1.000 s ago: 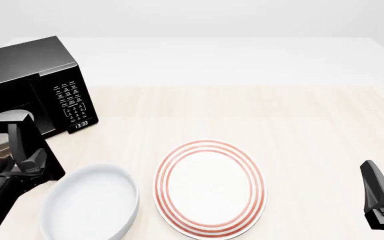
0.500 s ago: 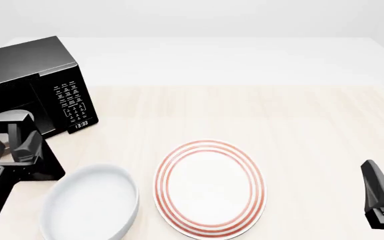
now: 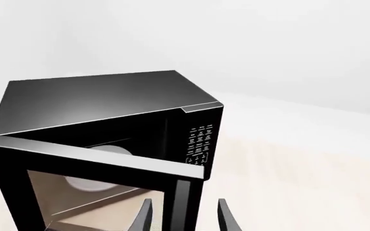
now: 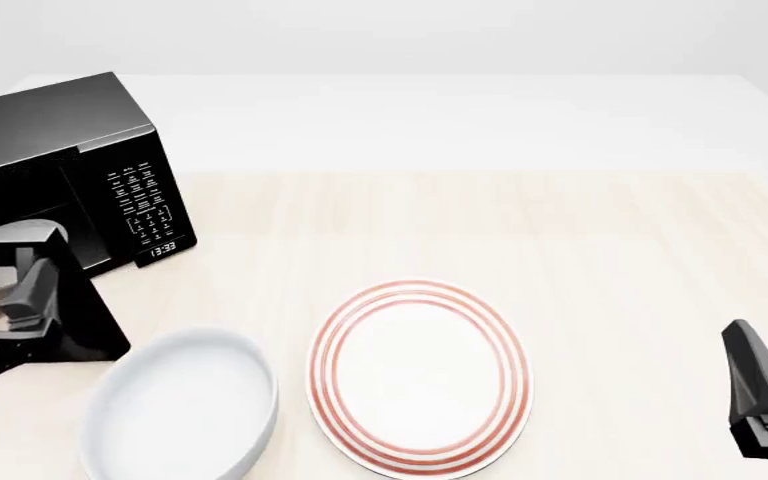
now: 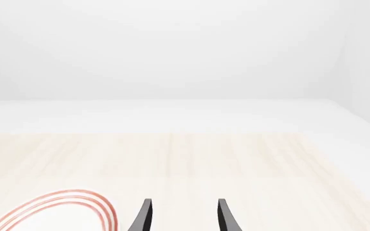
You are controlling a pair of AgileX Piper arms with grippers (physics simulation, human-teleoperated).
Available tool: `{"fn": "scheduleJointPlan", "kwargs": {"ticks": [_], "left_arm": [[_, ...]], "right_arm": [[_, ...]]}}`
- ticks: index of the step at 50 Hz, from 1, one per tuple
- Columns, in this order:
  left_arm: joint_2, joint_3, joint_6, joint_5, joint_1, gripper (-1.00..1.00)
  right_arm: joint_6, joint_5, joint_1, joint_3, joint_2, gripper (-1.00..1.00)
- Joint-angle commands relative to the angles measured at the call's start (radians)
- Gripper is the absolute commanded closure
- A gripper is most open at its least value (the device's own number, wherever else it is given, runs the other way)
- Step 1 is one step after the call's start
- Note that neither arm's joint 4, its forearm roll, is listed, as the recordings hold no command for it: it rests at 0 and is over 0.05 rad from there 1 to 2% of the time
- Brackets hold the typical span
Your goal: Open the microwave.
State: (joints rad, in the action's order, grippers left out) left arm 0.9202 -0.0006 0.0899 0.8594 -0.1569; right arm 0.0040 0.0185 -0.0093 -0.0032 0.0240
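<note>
Left wrist view, microwave door ajar, its free edge between the spread, empty left end effector fingers.

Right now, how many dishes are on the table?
2. A white bowl sits near the front left, just right of the microwave's open door. A red-ringed plate lies beside it toward the center. Anything past the frame edges can't be ruled out.

Readable text: a digital clock on a black microwave.
On the microwave, a small display below the keypad is seen to read "13:33" in pale digits. The white keypad lettering is too small to be read in either view.
</note>
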Motion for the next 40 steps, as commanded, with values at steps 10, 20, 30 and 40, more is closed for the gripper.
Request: {"fn": "scheduleJointPlan", "kwargs": {"ticks": [10, 20, 30, 40], "left_arm": [[-0.404, -0.005, -0.038, -0.369, -0.025, -1.0], [-0.527, -0.046, -0.063, -0.519, -0.02, -1.0], [-0.742, -0.143, -0.082, -0.777, -0.042, -1.0], [-0.772, -0.262, -0.114, -0.901, -0.046, -1.0]], "right_arm": [[0.0, 0.0, 0.0, 0.0, 0.0, -1.0], [0.0, -0.001, -0.001, 0.0, -0.001, -1.0], [0.0, 0.0, -0.001, 0.0, 0.0, -1.0], [0.0, 0.001, -0.001, 0.0, 0.001, -1.0]]}}
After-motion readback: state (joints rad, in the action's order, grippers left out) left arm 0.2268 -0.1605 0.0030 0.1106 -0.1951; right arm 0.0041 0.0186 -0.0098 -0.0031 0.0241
